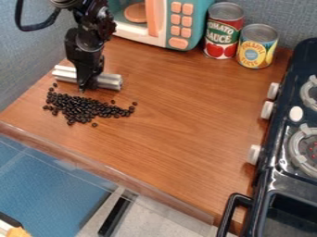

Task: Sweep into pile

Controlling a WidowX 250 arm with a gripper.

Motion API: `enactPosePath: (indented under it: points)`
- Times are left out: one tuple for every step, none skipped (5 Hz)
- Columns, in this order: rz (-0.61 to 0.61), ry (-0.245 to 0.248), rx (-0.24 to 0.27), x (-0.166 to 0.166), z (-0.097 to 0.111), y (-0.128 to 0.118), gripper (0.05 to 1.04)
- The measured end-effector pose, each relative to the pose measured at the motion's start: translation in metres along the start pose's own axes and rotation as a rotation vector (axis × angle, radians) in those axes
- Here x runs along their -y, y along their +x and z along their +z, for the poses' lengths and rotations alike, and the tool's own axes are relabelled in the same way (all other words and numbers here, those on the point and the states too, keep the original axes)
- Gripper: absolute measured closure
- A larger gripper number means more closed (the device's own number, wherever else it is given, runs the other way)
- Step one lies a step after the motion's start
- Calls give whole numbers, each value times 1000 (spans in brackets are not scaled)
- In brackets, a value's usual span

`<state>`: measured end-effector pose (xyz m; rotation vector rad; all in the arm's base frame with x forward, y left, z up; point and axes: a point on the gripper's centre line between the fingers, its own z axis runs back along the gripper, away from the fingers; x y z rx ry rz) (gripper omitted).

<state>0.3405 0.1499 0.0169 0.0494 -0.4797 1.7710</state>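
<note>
The black gripper (88, 83) hangs down at the upper left of the wooden counter, over a silver metal bar (110, 81) that lies crosswise at its tip. Bar ends show on both sides of the gripper, and the gripper covers the middle, so its grip on the bar cannot be made out. Just in front of the bar lie many small black beans (80, 109). They form a dense patch at the left, with a thinner tail toward the right and a few loose beans around the edges.
A toy microwave (167, 21) stands at the back, with a tomato sauce can (223, 30) and a pineapple can (256, 46) to its right. A toy stove (291, 134) borders the right side, its knobs and handle jutting out. The counter edge (111, 171) runs along the front.
</note>
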Motion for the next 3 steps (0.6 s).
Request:
enactPosePath:
  points:
    - [-8, 2, 4, -13, 6, 1, 699]
    - [-38, -21, -11, -22, 10, -2, 699]
    - [-53, -22, -7, -27, 11, -1, 699]
